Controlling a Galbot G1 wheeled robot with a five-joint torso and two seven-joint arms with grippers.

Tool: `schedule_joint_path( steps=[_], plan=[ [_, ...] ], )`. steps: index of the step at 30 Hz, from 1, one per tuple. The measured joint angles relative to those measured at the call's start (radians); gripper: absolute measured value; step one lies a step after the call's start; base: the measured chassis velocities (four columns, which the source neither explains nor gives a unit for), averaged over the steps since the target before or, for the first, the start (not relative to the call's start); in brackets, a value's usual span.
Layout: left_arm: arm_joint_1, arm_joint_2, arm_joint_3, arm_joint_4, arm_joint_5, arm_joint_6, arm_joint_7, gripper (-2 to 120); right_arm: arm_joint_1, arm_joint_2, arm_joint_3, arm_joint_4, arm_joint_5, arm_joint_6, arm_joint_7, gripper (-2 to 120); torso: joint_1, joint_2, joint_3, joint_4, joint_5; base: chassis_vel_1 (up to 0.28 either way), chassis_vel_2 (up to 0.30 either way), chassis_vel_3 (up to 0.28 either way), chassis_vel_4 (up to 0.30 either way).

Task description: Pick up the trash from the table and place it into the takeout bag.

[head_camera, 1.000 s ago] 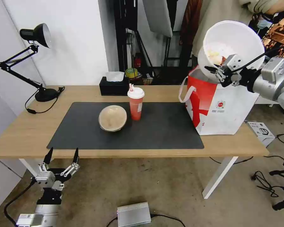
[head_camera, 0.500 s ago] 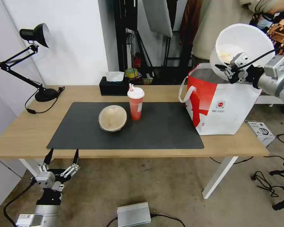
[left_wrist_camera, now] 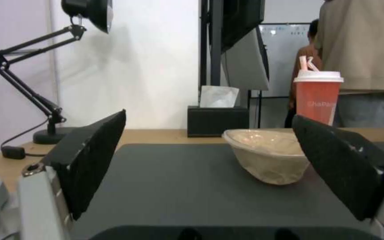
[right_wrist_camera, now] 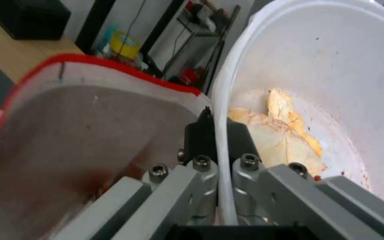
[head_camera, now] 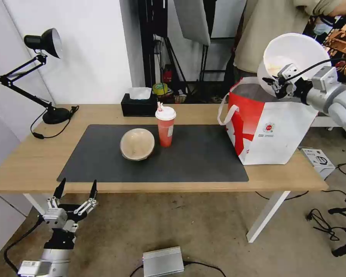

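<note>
So the right gripper is pinched on the rim of the big white bowl, one finger inside and one outside, holding it tipped on its side up above the open takeout bag, which sits at about 3 o'clock on the table. Scraps are sitting low in the bowl near the fingers. My worry: it's a thin-edge grip on a wide bowl, so the thing could pivot or slip out, and tilted like that the food could slide out before the bowl's properly over the opening. The bowl also looks nearly as wide as the bag's mouth, so it might catch on the red rim and fold the soft wall in. Left gripper is parked low at 7 o'clock off the table's front edge, fingers spread wide, empty. Red cup and the tan lidded container sit mid-mat, untouched.
</note>
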Motion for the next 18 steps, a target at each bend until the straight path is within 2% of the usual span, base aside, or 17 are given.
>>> schedule_joint_path(
  steps=[18],
  plan=[
    [-0.004, -0.002, -0.005, -0.026, -0.005, 0.009, 0.000, 100, 0.009, 0.031, -0.030, -0.098, -0.049, 0.034, -0.009, 0, 0.000, 0.000, 0.000, 0.0000, 0.0000, 0.000, 0.000, 0.000, 0.000]
  ],
)
